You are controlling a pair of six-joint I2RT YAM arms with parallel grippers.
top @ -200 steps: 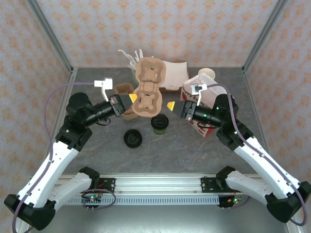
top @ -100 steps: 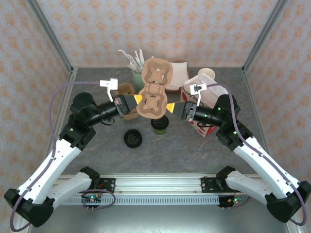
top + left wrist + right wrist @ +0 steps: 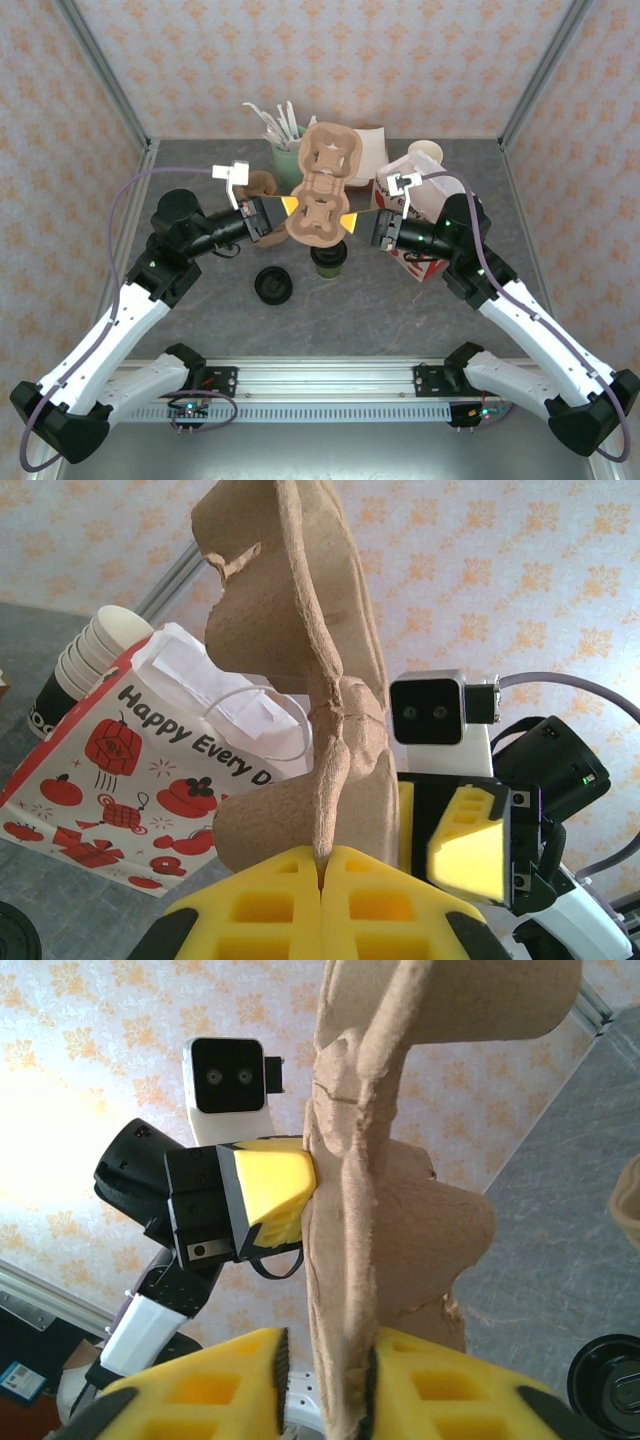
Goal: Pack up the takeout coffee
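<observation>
Left jaws clamped on one edge of the brown moulded-pulp cup carrier [image 3: 322, 185]; right jaws slightly open astride the opposite edge. Small dark green paper cup with black lid [image 3: 328, 262] stands on the grey bench [image 3: 400, 310] under the carrier, between both jaws.

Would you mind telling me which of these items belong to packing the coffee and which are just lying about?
For the job: takeout coffee, cardboard cup carrier, probably the paper bag.
Lying about: loose black lid, stack of cream cups, green cup of white utensils.
</observation>
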